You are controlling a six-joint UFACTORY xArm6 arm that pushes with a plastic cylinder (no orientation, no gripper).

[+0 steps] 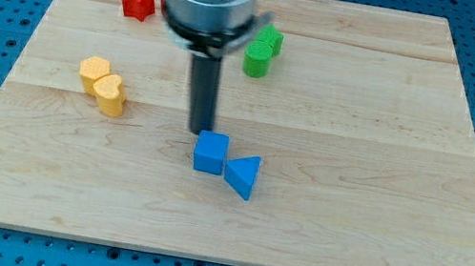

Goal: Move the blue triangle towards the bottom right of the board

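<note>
Nearest the view's bottom lies the blue triangular block [243, 175], a little below and right of the middle of the pale wooden worktop [378, 215]. One of its corners touches, or all but touches, the lower right corner of the blue cube-shaped block [210, 152] on its left. Both blue blocks are well apart from the board's bottom right corner.

Directly above the blue cube stands the straight dark rod, hanging from a silver cylinder and black collar at the view's top. The arm carries no claw, so nothing spreads, presses together or pinches; the rod ends in what the rig calls my tip [198, 132]. That tip sits just at the upper left edge of the blue cube, touching it or very nearly so; which cannot be told. It is near the blue triangle but apart from it, with the cube between.

At the view's left lies a yellow block of two rounded lobes [103, 83]. Near the top left is a red star-shaped block [139, 1]. A green round cylinder lies just right of the arm's collar.
</note>
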